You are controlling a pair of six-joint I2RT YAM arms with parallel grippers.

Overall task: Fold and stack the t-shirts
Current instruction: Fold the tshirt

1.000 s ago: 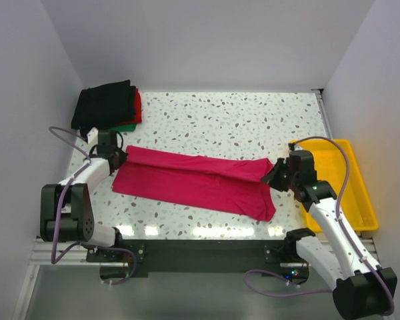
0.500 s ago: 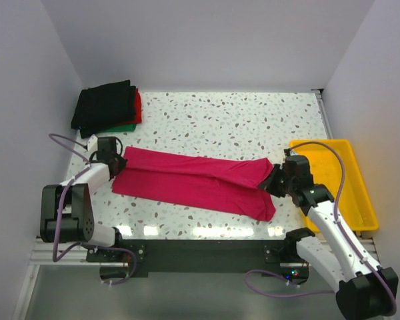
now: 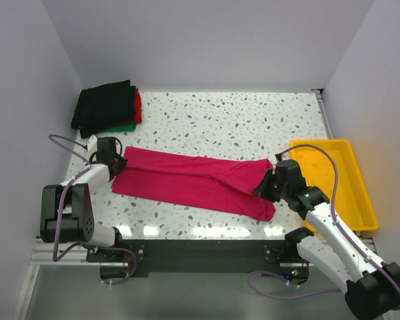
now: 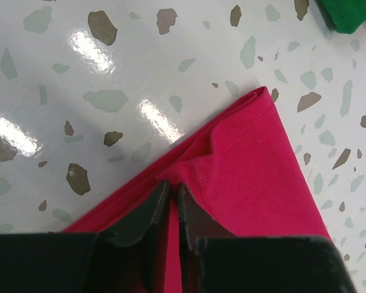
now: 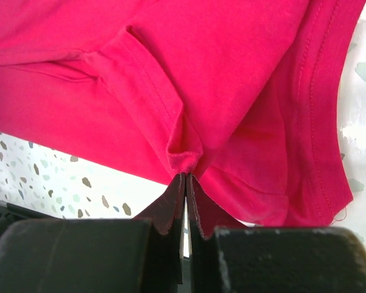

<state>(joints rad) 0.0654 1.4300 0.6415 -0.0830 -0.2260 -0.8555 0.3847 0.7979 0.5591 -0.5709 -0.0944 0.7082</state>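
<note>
A magenta-pink t-shirt (image 3: 193, 179) lies as a long folded band across the near part of the table. My left gripper (image 3: 117, 162) is shut on its left end; in the left wrist view the cloth (image 4: 250, 165) is pinched between the jaws near a hemmed corner. My right gripper (image 3: 265, 185) is shut on the right end, lifting a pinch of cloth (image 5: 183, 155) off the table. A stack of folded shirts sits at the far left: black (image 3: 105, 105) on top, red (image 3: 138, 107) and green (image 3: 125, 127) edges below.
A yellow plastic tray (image 3: 350, 187) stands at the right edge, just behind my right arm. White walls close in the table on three sides. A green shirt corner (image 4: 351, 13) shows at the top right of the left wrist view.
My right gripper has moved left and toward the near edge, still shut on the shirt's right end. My left gripper stayed on the left end.
</note>
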